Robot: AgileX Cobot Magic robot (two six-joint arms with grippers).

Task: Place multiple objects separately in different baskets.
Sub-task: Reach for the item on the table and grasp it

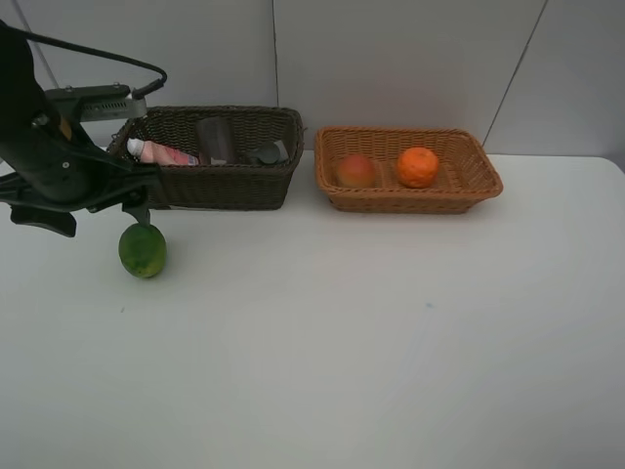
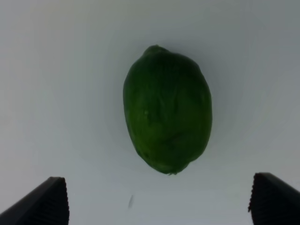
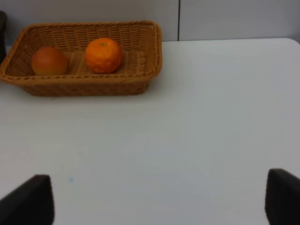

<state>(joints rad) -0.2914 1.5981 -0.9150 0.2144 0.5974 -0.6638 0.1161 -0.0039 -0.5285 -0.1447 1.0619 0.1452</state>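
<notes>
The green round fruit (image 1: 143, 250) lies on the white table in front of the dark brown basket (image 1: 225, 186). My left gripper (image 1: 98, 208) hovers just above and behind the fruit, open and empty. In the left wrist view the fruit (image 2: 167, 110) lies ahead of the open gripper (image 2: 159, 201). The dark basket holds the pink white-capped bottle (image 1: 161, 153), the mauve cup (image 1: 215, 140) and the dark bottle (image 1: 267, 152). The light tan basket (image 1: 410, 200) holds the peach-like fruit (image 1: 356, 170) and the orange (image 1: 417, 166). My right gripper (image 3: 154, 201) is open and empty, and out of the exterior view.
The right wrist view shows the tan basket (image 3: 84, 86) with the orange (image 3: 103, 55) and the peach-like fruit (image 3: 48, 61) across bare white table (image 3: 211, 117). A grey wall stands behind both baskets. A black cable loops over the left arm.
</notes>
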